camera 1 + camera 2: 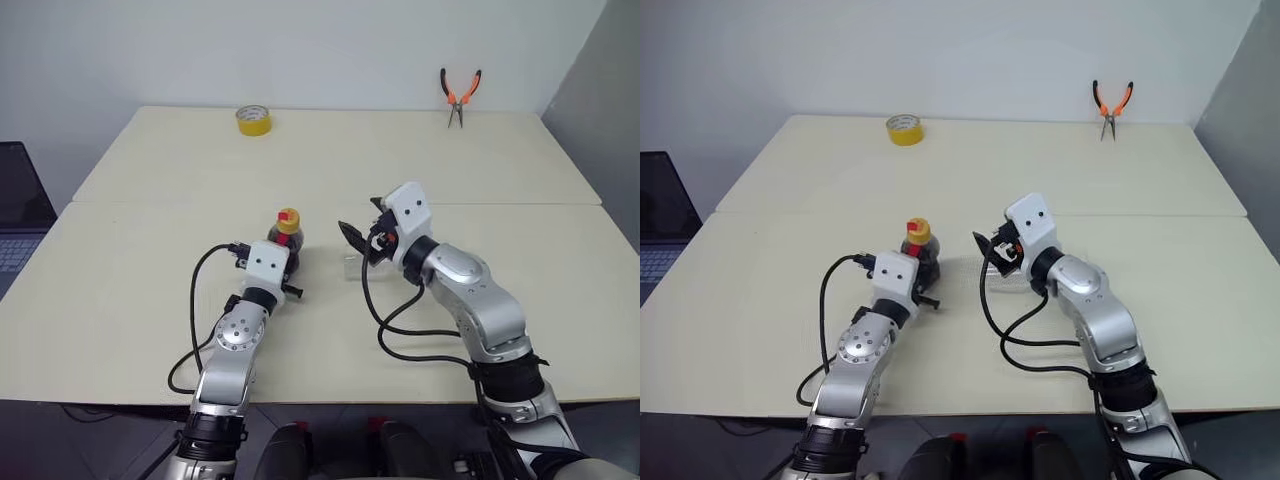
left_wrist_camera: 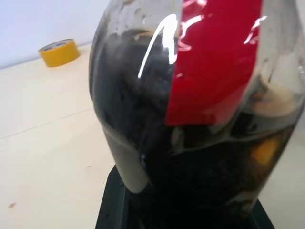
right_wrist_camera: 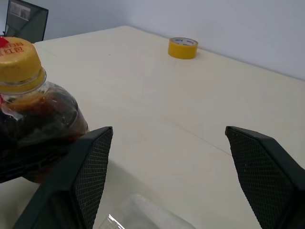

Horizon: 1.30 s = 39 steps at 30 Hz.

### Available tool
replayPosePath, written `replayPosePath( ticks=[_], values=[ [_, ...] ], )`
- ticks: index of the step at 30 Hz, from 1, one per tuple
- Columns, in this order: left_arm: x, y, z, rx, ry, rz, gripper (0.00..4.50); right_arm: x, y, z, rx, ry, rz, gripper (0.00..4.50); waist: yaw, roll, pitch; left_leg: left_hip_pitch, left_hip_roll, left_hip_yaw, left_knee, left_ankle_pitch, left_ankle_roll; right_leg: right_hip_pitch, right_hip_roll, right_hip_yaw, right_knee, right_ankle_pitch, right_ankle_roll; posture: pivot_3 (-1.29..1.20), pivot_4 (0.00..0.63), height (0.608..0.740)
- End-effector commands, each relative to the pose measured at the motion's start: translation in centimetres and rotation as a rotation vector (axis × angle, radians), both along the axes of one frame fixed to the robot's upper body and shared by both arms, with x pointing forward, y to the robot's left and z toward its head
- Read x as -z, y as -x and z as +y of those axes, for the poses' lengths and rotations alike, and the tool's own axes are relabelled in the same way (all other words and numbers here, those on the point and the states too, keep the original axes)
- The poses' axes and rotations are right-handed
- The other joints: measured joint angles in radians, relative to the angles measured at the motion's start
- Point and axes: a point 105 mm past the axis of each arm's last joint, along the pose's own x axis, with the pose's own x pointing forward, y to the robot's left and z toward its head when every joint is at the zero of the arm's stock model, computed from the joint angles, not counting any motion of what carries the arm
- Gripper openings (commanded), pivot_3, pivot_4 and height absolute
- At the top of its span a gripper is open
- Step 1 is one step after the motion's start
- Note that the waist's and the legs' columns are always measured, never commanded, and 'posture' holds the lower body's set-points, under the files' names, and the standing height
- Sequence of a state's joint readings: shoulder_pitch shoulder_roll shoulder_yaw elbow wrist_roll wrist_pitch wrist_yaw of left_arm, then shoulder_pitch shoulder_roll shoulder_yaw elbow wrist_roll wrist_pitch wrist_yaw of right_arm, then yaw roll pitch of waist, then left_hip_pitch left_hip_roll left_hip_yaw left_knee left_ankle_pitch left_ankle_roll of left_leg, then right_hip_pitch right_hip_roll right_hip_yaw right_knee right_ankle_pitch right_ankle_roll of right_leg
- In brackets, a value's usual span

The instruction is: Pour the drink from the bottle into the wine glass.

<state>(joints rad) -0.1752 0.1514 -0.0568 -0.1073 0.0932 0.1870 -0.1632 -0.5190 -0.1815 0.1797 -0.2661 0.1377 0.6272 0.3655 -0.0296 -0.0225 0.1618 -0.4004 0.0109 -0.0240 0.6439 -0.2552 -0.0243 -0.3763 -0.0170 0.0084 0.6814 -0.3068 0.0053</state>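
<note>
**A:** Start with what's nearest you. What is your left gripper (image 1: pixel 281 262) doing?

**B:** It sits just left of centre in the head view, and my fingers are clamped on the bottle (image 1: pixel 286 234). The bottle stands upright on the table (image 1: pixel 130 300), its orange-yellow cap (image 1: pixel 288 219) rising just above my wrist housing. From my left wrist the bottle's round body is right up close, with the red label (image 2: pixel 214 62) across it and the drink (image 2: pixel 190 181), nearly black, in the lower part.

**A:** And your right gripper (image 1: pixel 356 237)?

**B:** Right of centre in the head view, beside the bottle but apart from it, fingers spread wide with nothing between them. My right wrist view shows both fingers (image 3: pixel 86 176) standing far apart, the capped bottle at the left edge of that frame.

**A:** Where's the wine glass (image 1: pixel 354 266)?

**B:** Just below my right fingertips, near centre frame. It is clear and hard to read; I see a transparent shape on the table there, and a glassy edge low in my right wrist view. Whether it stands or lies I cannot tell.

**A:** Farther back?

**B:** A yellow tape roll (image 1: pixel 254 120) in the upper left of the table, orange-handled pliers (image 1: pixel 459 97) at the upper right, and a laptop (image 1: pixel 20 215) at the left edge.
</note>
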Motion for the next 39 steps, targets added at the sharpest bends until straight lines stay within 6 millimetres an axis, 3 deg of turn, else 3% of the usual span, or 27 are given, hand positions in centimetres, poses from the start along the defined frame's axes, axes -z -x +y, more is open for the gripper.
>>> replayPosePath(
  ticks=[1,7,14,22,39],
  values=[
    [-2.2,0.0,-0.1,0.007,0.009,-0.091,0.70,-1.7,1.6,0.9,-0.088,-0.026,-0.043,4.03,0.001,0.000,0.000,0.000,0.000,0.000,0.000,0.000,0.000,0.000,0.000,0.000,0.000,0.000,0.000,0.00,0.150,0.740],
    [-2.2,-0.1,-0.1,0.012,0.008,-0.090,0.70,-2.7,4.1,4.1,-0.245,-0.043,-0.049,4.03,0.001,0.000,0.000,0.000,0.000,0.000,0.001,0.000,0.000,0.000,0.000,0.000,0.000,0.000,0.000,0.00,0.150,0.740],
    [-2.2,-0.1,-0.3,0.018,0.007,-0.089,0.70,-3.7,3.6,6.4,-0.243,-0.056,-0.092,4.03,0.001,0.000,0.000,0.000,0.000,0.000,0.001,0.000,0.000,0.000,0.000,0.000,0.000,0.000,0.000,0.00,0.150,0.740],
    [-2.2,-0.1,-0.3,0.016,0.005,-0.092,0.70,-4.3,2.8,7.4,-0.250,-0.043,-0.129,4.03,0.002,0.000,0.000,0.000,0.000,0.000,0.001,0.000,0.000,0.000,0.000,0.000,0.000,0.000,0.000,0.00,0.150,0.740],
    [-2.5,-0.1,-0.5,0.023,0.006,-0.095,0.70,-3.6,2.5,7.2,-0.235,-0.018,-0.131,4.03,0.002,0.000,0.000,0.000,0.000,0.000,0.001,0.000,0.000,0.000,0.000,0.000,0.000,0.000,0.000,0.00,0.150,0.740]
  ],
)
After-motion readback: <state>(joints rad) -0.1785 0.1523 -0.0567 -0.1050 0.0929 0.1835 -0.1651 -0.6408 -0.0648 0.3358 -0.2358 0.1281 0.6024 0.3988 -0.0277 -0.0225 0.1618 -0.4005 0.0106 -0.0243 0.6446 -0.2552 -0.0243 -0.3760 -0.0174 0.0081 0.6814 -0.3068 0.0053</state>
